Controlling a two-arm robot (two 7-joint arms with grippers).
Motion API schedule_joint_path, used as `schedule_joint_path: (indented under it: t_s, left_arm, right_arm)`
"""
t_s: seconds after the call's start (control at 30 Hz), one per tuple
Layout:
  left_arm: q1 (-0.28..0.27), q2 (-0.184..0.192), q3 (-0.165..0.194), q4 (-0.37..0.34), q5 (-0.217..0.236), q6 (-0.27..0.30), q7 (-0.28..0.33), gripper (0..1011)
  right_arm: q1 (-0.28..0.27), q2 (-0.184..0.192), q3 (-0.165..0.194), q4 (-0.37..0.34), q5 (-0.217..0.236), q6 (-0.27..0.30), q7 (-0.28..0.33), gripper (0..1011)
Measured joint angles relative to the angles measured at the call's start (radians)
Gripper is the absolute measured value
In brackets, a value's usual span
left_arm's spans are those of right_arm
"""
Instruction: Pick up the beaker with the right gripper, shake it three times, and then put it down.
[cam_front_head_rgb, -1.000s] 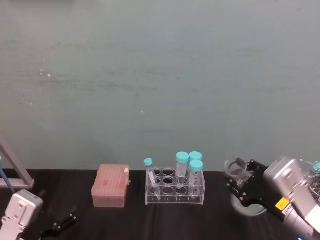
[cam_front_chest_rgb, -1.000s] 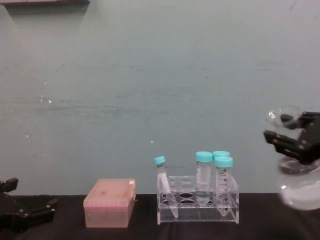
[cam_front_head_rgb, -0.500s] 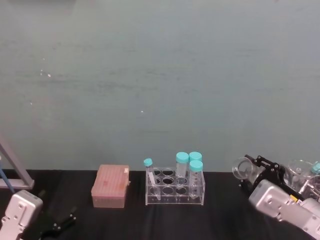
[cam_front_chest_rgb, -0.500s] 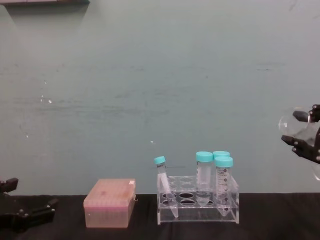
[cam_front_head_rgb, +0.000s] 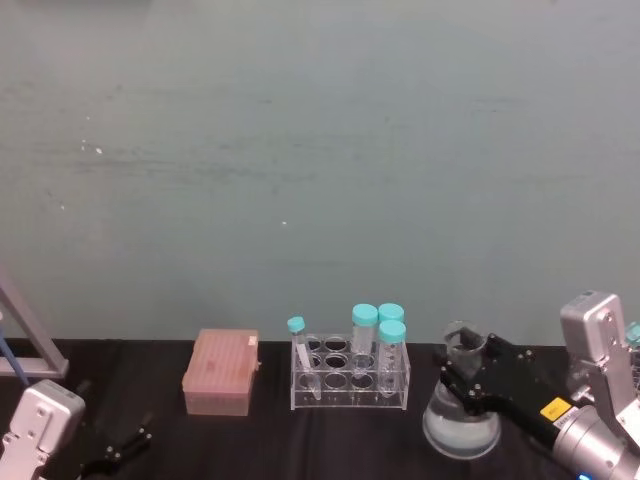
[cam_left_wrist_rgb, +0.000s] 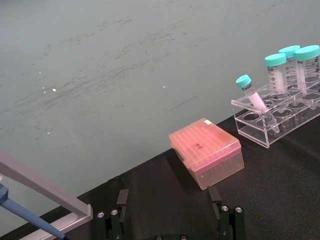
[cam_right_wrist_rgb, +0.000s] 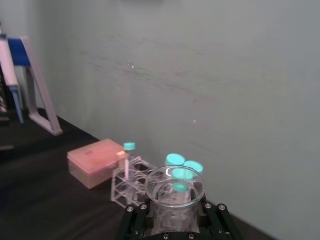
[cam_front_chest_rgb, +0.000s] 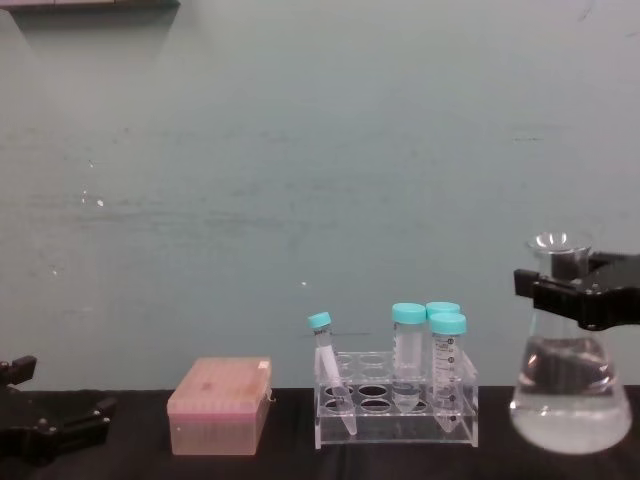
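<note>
Now the beaker swings back upright

Right, here it comes: half a second ago the beaker (cam_front_chest_rgb: 568, 375) was tipped over sideways, high at the far right. Now it stands straight, neck up, liquid pooled in the wide base. That reads to me as one shake stroke finishing, though which of the three I can't say. The right gripper (cam_front_chest_rgb: 577, 296) is clamped on the neck just under the lip, a jaw on either side of the glass. The beaker is just right of the tube rack (cam_front_chest_rgb: 396, 410), apart from it, low over the black table (cam_front_head_rgb: 300, 440); whether its base touches, I honestly can't tell. The left gripper (cam_left_wrist_rgb: 170, 226) rests parked at the near left, fingers spread, holding nothing.
</note>
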Motion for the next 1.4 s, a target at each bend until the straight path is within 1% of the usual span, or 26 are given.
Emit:
schedule_joint_path:
  t_s: [0.07,0.1,0.33,0.53,1.4]
  left_arm:
    - [0.0,0.0,0.0,0.0,0.0,0.0,0.0,1000]
    - [0.0,0.0,0.0,0.0,0.0,0.0,0.0,1000]
    - [0.0,0.0,0.0,0.0,0.0,0.0,0.0,1000]
    - [0.0,0.0,0.0,0.0,0.0,0.0,0.0,1000]
    - [0.0,0.0,0.0,0.0,0.0,0.0,0.0,1000]
  right_arm:
    - [0.0,-0.012,0.004,0.01,0.03,0.018,0.009,458]
    - [0.0,-0.015,0.004,0.013,0.036,0.023,0.01,458]
    - [0.001,-0.018,-0.003,0.03,0.058,0.042,0.008,458]
    - [0.001,-0.016,-0.011,0.033,0.06,0.051,-0.003,458]
    - [0.002,-0.015,-0.01,0.031,0.056,0.046,-0.004,458]
